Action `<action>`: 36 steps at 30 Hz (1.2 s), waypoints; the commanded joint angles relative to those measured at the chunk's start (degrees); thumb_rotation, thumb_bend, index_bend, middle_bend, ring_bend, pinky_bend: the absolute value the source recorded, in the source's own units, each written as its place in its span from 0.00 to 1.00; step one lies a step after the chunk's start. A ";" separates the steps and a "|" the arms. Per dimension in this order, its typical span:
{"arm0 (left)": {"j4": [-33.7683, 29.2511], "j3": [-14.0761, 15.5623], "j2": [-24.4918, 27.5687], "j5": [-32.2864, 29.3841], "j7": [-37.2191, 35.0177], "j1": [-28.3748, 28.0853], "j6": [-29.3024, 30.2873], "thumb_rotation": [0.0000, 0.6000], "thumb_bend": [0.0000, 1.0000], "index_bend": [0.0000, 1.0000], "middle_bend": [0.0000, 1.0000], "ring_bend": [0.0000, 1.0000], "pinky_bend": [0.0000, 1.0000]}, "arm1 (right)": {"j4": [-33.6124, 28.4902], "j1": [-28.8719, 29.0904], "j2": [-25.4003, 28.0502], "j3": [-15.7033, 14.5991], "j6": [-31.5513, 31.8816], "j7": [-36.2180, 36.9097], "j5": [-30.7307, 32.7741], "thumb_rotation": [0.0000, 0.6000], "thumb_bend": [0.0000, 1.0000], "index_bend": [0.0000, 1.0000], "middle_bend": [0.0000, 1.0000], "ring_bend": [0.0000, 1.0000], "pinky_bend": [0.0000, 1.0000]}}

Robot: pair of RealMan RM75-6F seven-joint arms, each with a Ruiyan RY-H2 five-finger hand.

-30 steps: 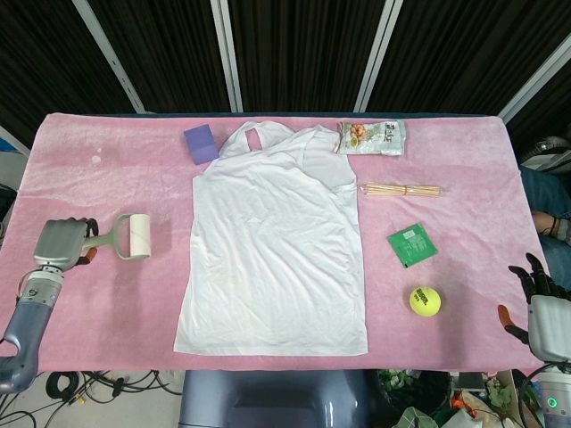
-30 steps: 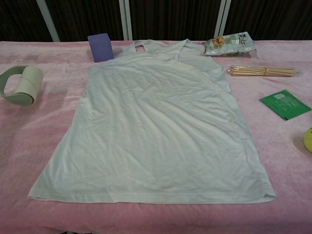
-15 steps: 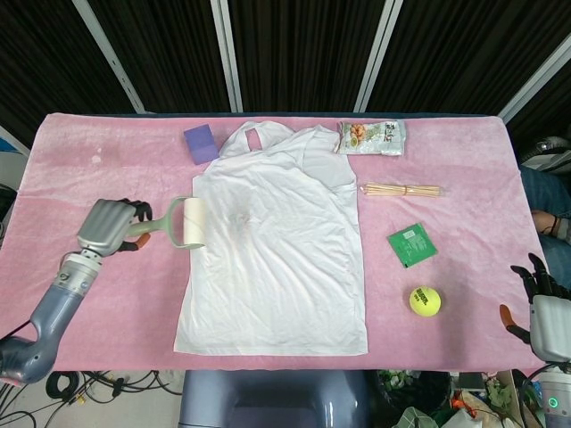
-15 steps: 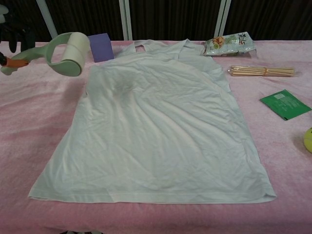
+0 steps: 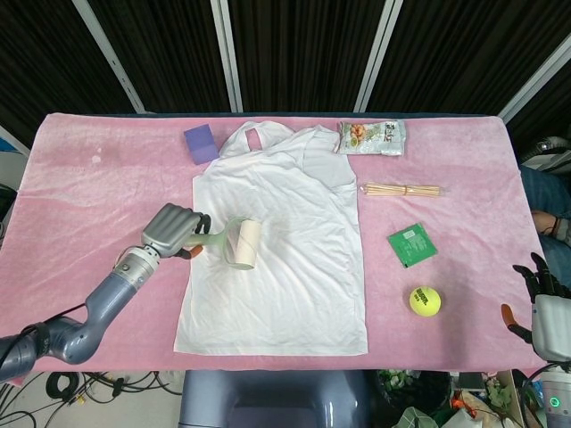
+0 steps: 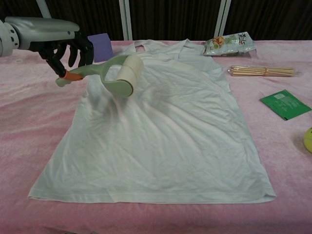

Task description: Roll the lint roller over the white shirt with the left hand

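A white sleeveless shirt [image 5: 277,241] [image 6: 161,131] lies flat in the middle of the pink table. My left hand [image 5: 174,229] [image 6: 68,46] grips the pale green handle of the lint roller [image 5: 236,242] [image 6: 122,75]. The roller's white drum hangs over the shirt's left half, just above the cloth; whether it touches is unclear. My right hand [image 5: 540,299] rests off the table's front right corner with its fingers apart, holding nothing; the chest view does not show it.
A purple block [image 5: 201,143] [image 6: 100,47] sits by the shirt's left shoulder. To the right lie a snack bag [image 5: 371,136], a bundle of wooden sticks [image 5: 401,190], a green packet [image 5: 411,244] and a yellow tennis ball [image 5: 425,300].
My left hand has carried the lint roller rightwards from the table's left side, past the shirt's edge, to above the shirt's left half. The right hand has stayed still.
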 commanded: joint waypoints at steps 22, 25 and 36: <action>4.41 7.15 -10.98 -26.02 22.99 -10.48 6.17 1.00 0.59 0.64 0.64 0.49 0.66 | -0.08 0.02 -0.01 0.11 -0.05 0.25 0.16 1.00 0.26 0.24 0.05 0.23 0.34; 4.42 6.79 -11.84 -26.47 23.80 -11.53 6.76 1.00 0.59 0.64 0.64 0.49 0.66 | -0.10 0.04 0.02 0.05 -0.12 0.32 0.05 1.00 0.26 0.24 0.05 0.23 0.34; 5.59 4.07 -17.01 -30.94 27.59 -16.88 7.71 1.00 0.59 0.64 0.64 0.49 0.67 | -0.14 0.04 0.02 0.04 -0.19 0.45 0.12 1.00 0.26 0.24 0.05 0.23 0.34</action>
